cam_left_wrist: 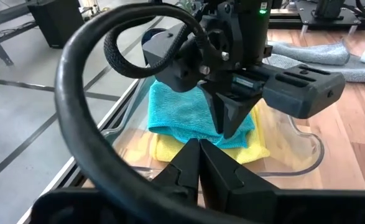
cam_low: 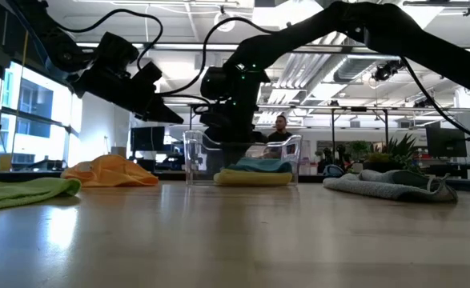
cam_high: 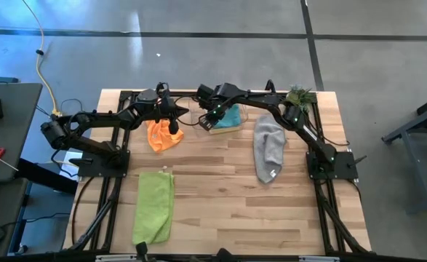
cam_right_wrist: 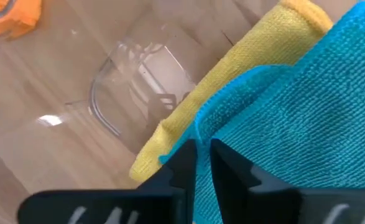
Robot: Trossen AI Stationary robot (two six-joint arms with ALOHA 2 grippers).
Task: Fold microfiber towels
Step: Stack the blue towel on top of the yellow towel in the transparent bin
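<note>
The folded teal microfiber towel (cam_right_wrist: 306, 99) lies on the folded yellow towel (cam_left_wrist: 170, 148) inside the clear plastic bin (cam_left_wrist: 306, 146). The right gripper (cam_right_wrist: 202, 155) is narrowed onto the teal towel's edge; pinch only that layer, then lift straight up. The left gripper (cam_left_wrist: 199, 163), closed and empty, hovers beside the bin.

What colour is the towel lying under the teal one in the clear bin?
Yellow towel, beneath the teal towel; clearest in the right wrist view.

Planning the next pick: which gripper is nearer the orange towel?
Left. The left gripper hangs shut just past the orange towel, beside the clear bin. The right gripper is off to the side, down on the teal towel in the clear bin.
</note>
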